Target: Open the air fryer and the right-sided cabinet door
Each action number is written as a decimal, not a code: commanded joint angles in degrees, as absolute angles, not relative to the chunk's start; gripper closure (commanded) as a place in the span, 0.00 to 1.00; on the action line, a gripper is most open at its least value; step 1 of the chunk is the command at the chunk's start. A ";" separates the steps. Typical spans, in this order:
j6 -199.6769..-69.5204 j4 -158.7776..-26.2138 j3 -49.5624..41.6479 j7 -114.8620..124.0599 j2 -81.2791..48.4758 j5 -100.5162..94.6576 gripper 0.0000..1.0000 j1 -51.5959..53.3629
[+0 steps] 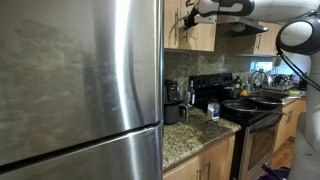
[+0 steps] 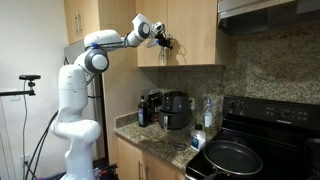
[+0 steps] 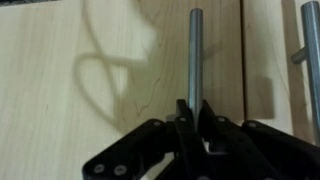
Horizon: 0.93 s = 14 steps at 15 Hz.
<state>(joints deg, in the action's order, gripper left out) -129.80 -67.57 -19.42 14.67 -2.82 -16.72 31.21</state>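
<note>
My gripper (image 3: 195, 115) is shut on the slim vertical silver bar handle (image 3: 195, 50) of the right-sided cabinet door (image 3: 100, 60). The door lies flush with its twin, whose handle (image 3: 310, 50) shows at the frame edge. Both exterior views show the gripper (image 2: 163, 42) (image 1: 188, 18) high at the upper cabinet door (image 2: 192, 30). The air fryer (image 2: 178, 110) (image 1: 173, 106) stands on the granite counter below, black with a dark lower drawer that looks shut, well apart from the gripper.
A large steel fridge (image 1: 80, 90) fills one side. A black stove (image 2: 275, 135) with a dark pan (image 2: 232, 158) stands beside the counter, under a range hood (image 2: 270, 12). Small bottles sit near the air fryer.
</note>
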 commanded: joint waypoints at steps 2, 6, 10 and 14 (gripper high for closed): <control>-117.02 -67.43 -19.48 28.69 3.27 -35.89 1.00 36.61; -101.79 -70.24 -13.96 45.16 7.35 -51.40 1.00 40.44; -87.58 -78.26 -8.56 60.55 13.39 -63.41 1.00 42.44; -75.29 -84.04 4.38 69.33 18.94 -65.54 1.00 32.21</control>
